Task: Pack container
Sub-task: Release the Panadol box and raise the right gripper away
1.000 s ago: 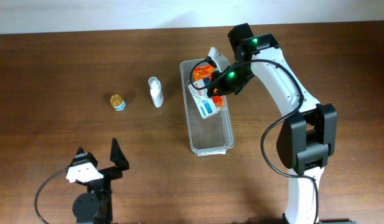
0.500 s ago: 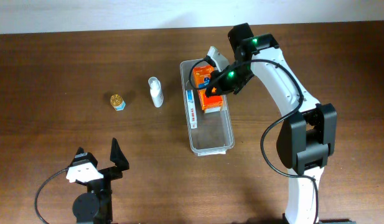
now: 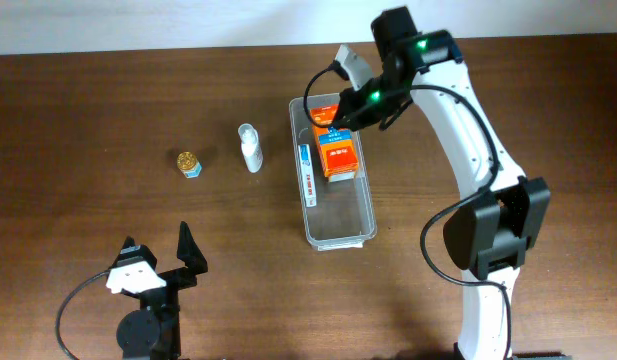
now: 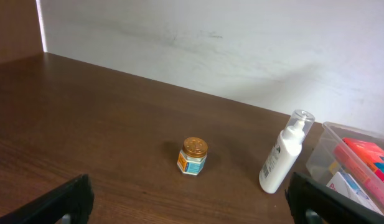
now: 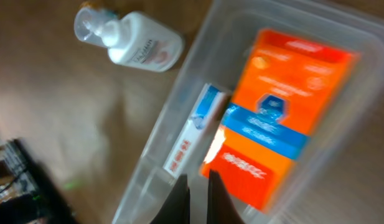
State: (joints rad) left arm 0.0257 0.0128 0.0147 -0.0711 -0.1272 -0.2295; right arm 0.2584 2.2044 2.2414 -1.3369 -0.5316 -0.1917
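Right end effector (image 5: pixel 198 200) hangs over the far end of the container (image 3: pixel 340 238). Its fingers are all but closed w/ only a sliver between them and nothing held, though the wrist view is blurred. The container sits mid-bench (image 3: pixel 88 100). Inside, an orange box (image 3: pixel 338 158) lies flat in the far half and a slim blue-white box (image 3: pixel 306 173) stands on edge along the container's left wall, so only the near end is bare. Not yet packed, both left of the container: a white pump bottle (image 3: pixel 249 148) upright just beside it, and a small gold-lidded jar (image 3: pixel 189 163) farther out. Left end effector (image 4: pixel 188 186) is wide open, empty, well to the near-left of the container. We judge the step in hand is clearing the container and going for the bottle. To do it well we'd lift straight up first – no sideways drag that could catch the orange box or the container's rim – then open fully before coming down left of the container. We'd take the bottle low on its body, not the pump head, since it's tall and prob. tips easily, and lay it in the container's bare near end.
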